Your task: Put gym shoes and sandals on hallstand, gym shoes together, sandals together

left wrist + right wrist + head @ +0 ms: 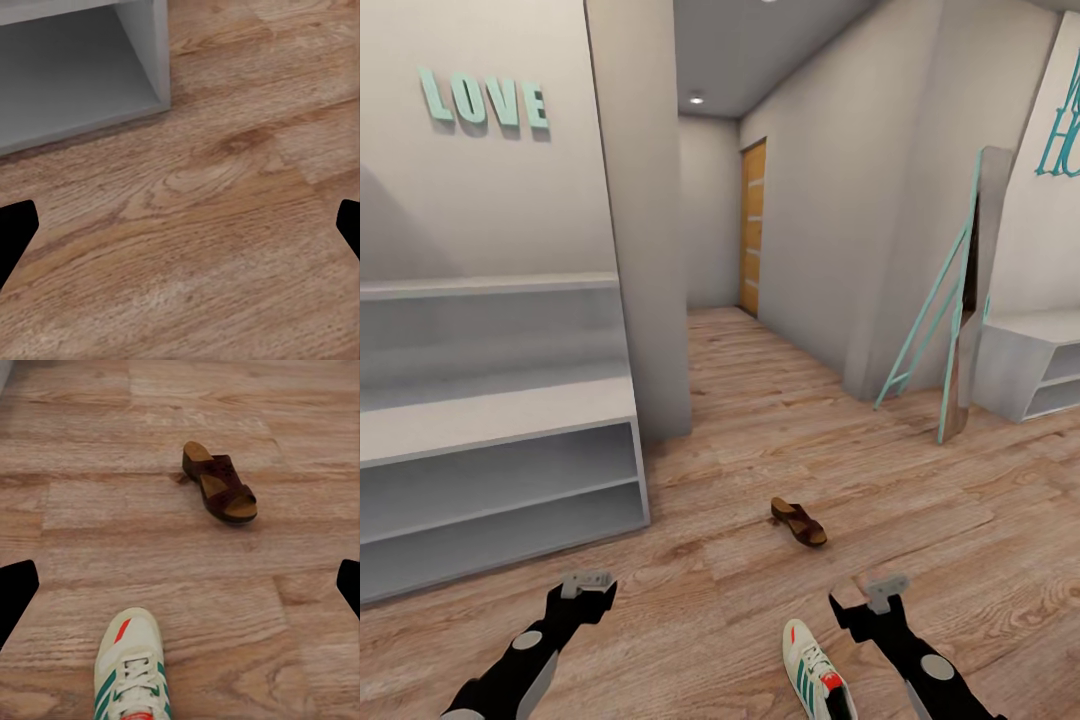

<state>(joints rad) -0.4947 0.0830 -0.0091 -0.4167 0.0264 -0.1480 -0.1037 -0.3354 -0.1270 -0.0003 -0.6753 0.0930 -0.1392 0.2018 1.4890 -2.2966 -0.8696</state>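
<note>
Wood floor (780,420) holds a light, soft shoe (817,675) near my open right gripper (180,585), graspable at its collar; left gripper (180,225) open too.

Corridor interior, pale walls and wood-grain plank floor (780,430).
Left wall: mint "LOVE" letters (483,100) above a light grey shelving unit (500,470). Far end: wooden door (753,228), recessed ceiling light (696,98). Right side: teal-framed panel (950,320) leaning at a wall corner, low grey bench (1030,365), teal wall lettering (1060,130), partly cut off.
</note>
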